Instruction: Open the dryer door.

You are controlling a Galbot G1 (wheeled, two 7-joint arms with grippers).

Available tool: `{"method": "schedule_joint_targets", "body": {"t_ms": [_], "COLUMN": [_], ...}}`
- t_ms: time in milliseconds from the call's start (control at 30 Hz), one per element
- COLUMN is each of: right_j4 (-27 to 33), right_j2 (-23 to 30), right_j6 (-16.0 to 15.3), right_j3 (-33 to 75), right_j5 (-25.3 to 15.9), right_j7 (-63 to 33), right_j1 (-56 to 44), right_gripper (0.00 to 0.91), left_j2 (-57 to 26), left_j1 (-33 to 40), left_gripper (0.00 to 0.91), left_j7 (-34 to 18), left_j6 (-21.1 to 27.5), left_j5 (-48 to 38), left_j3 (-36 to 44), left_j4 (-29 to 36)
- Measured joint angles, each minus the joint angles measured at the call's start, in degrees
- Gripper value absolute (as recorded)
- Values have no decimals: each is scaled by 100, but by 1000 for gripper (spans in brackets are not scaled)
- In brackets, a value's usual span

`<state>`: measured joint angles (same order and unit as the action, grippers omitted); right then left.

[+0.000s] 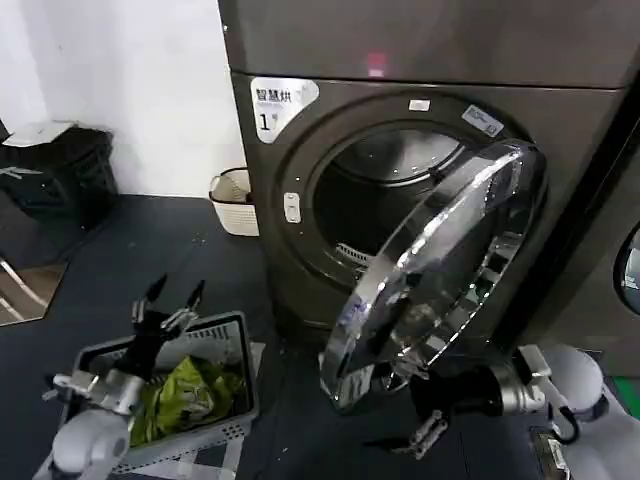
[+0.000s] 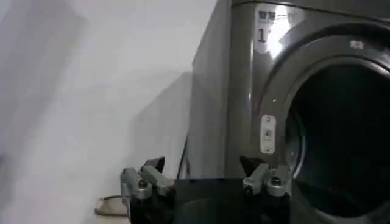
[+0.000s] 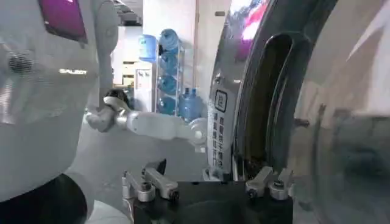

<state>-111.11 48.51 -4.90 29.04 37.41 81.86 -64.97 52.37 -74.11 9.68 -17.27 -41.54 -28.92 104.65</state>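
Two hands | left hand point(image 1: 168, 298): fingers apart, empty, over basket point(image 1: 232, 330) | right hand point(image 1: 425, 432): fingers apart, below open dryer door point(image 1: 440, 270)

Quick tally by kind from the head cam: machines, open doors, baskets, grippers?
Machines: 2, the dryer and a neighbouring machine at the edge
Open doors: 1, the dryer door, swung out
Baskets: 2, a grey basket holding green laundry, and a white basket by the wall
Grippers: 2, left gripper, right gripper
Total: 7
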Motion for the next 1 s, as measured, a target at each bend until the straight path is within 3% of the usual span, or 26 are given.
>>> {"method": "schedule_joint_targets", "body": {"t_ms": [267,667,1000], "right_j4": [-197,-250,155], "right_j2": [-45,28,109], "right_j6": [208,232,402], "right_j3": [577,1291,2381], "right_j5": [210,555,915], "right_j7": [136,67,-332], "right_j1": [-526,-1083,-1380], "right_gripper": [907,907,907], "left_j2": [-224,-339,-416], "left_j1": [543,1249,1947], "left_gripper": [907,907,907], "left_j7": [10,201,837], "left_j6": [0,-53,-10], "left_j5": [-153,-363,-766], "left_j3": [515,1275,2034], "left_j4": [-113,-421,-388]}}
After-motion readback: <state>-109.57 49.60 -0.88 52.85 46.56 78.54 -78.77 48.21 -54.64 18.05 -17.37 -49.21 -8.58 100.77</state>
